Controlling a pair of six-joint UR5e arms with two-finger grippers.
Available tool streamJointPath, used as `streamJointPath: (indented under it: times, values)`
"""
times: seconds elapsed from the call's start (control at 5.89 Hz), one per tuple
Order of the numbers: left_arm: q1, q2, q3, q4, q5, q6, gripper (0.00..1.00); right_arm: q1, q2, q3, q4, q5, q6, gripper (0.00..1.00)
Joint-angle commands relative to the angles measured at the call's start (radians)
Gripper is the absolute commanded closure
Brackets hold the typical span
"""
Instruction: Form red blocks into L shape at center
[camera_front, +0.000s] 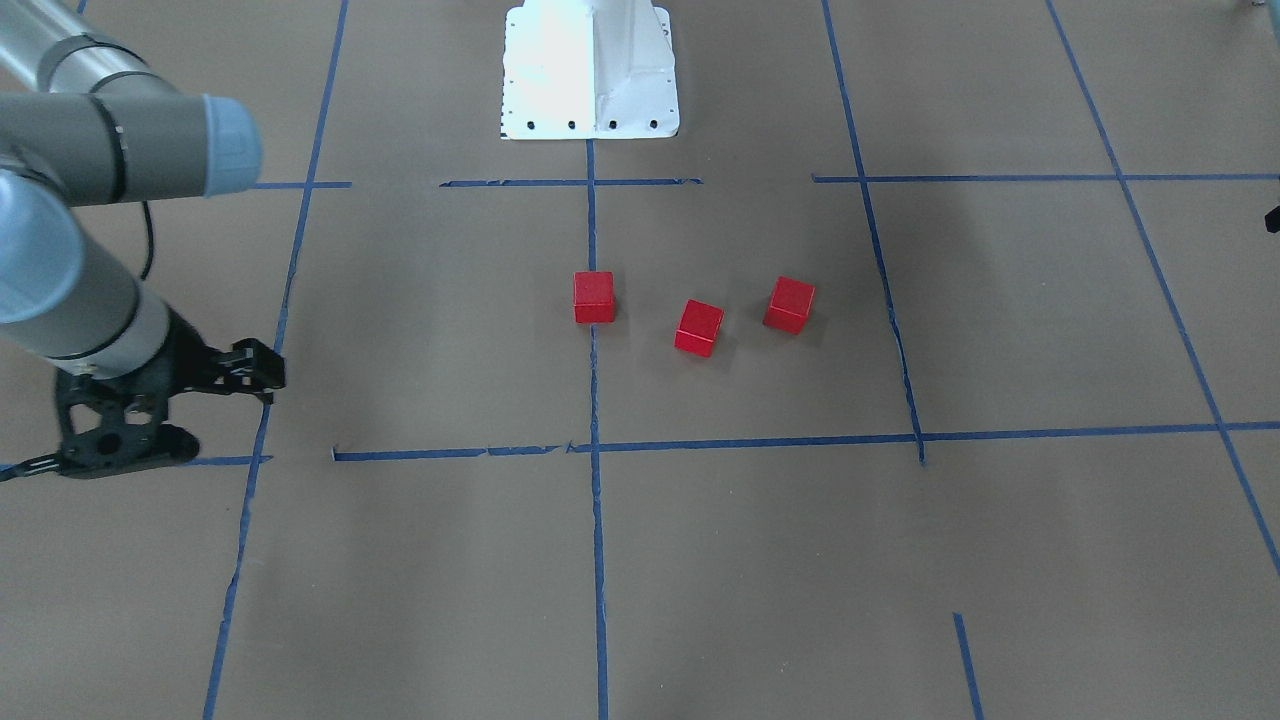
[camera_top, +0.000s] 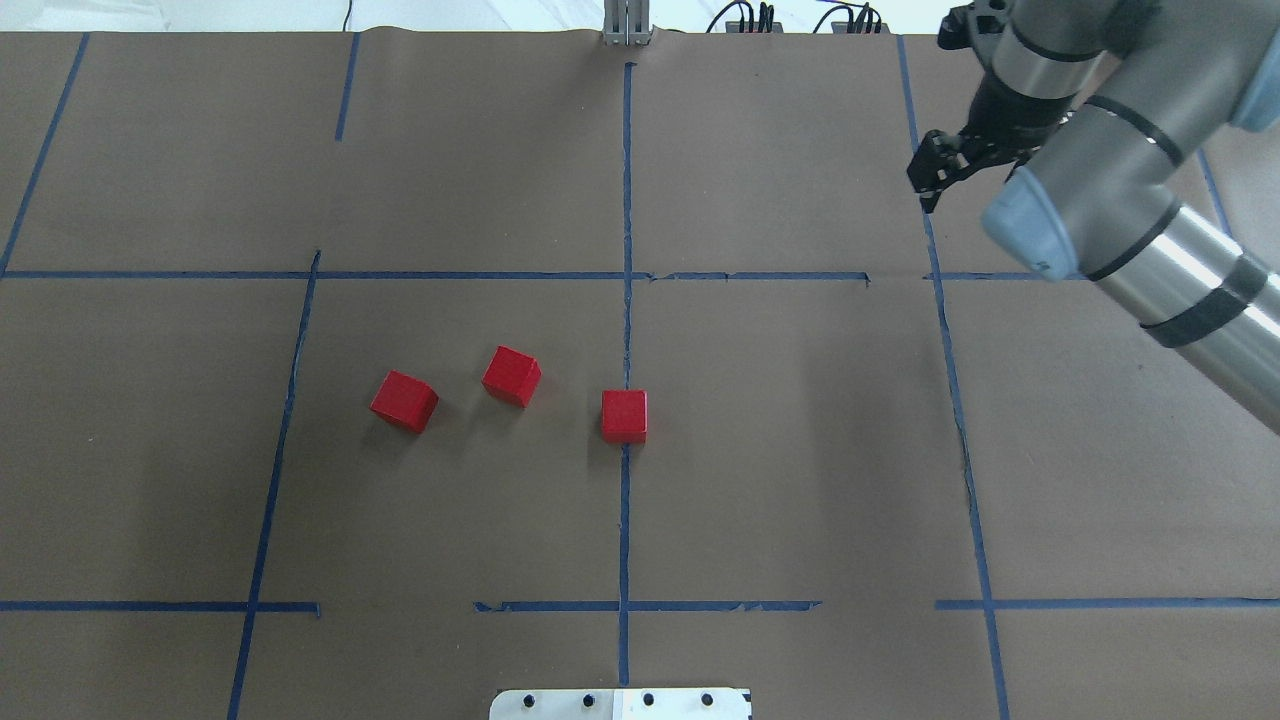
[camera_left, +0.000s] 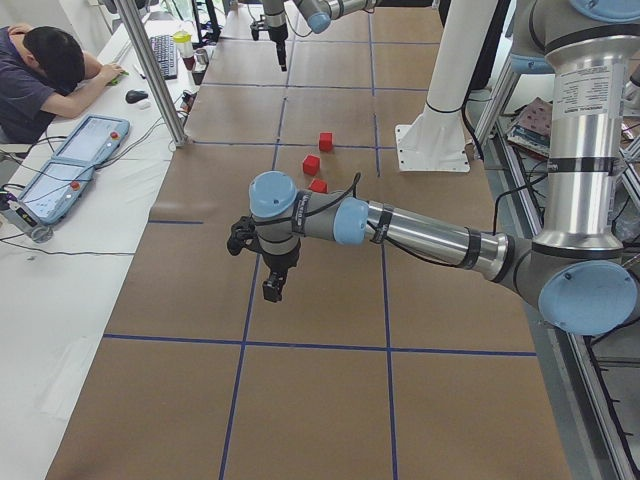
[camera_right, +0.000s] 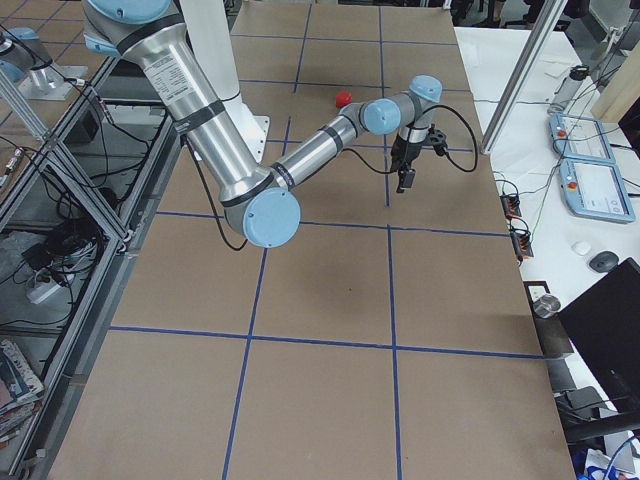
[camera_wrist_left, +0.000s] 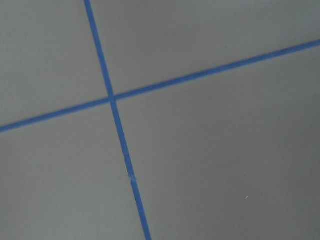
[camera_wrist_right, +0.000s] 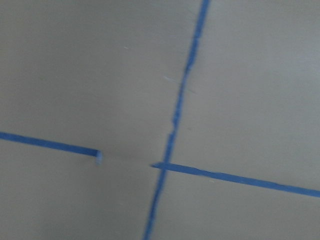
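Right hand (camera_top: 934, 180): hangs over the far right part of the bench (camera_top: 1100, 480), beside a blue tape line (camera_top: 950, 330), touching nothing. Its fingertips read as one dark cluster in both the overhead and front views, and I can't tell how far open. The right wrist view is a blurred tape crossing with no fingers in it.

Left hand (camera_left: 272, 287): seen only from the left side camera. It points down above the bench over a tape line on the robot's left, well apart from the blocks. Can't tell its opening from that view.

Red blocks: three equal matte cubes, all flat on the brown paper at the center (camera_top: 760, 430), none touching another.
- first block (camera_top: 624, 415) sits right on the middle tape line (camera_top: 625, 520), squared to the grid.
- second block (camera_top: 511, 375) is to the robot's left of the first, slightly farther from the base, and rotated.
- third block (camera_top: 405, 400) is farther left again, also rotated, near the second.

They lie in a loose, slightly bent row with gaps. No L formed.
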Motion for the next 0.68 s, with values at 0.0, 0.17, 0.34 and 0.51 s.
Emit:
streamJointPath:
  times: [0.0,0.17,0.34,0.51]
  values:
    - [0.0,-0.023,-0.015,-0.002,-0.008,0.005,0.0,0.2,-0.293,0.14,-0.013,0.003,-0.398,0.0]
    - [0.004,-0.024,-0.033,-0.019,-0.008,0.003,0.0,0.304,-0.454,0.23,-0.007,0.02,-0.513,0.0]
    - [0.024,-0.018,-0.052,-0.069,-0.007,-0.001,0.0,0.394,-0.559,0.288,-0.002,0.028,-0.6,0.0]
    - [0.128,-0.024,-0.082,-0.094,-0.008,-0.033,0.0,0.445,-0.68,0.306,-0.001,0.049,-0.641,0.0]
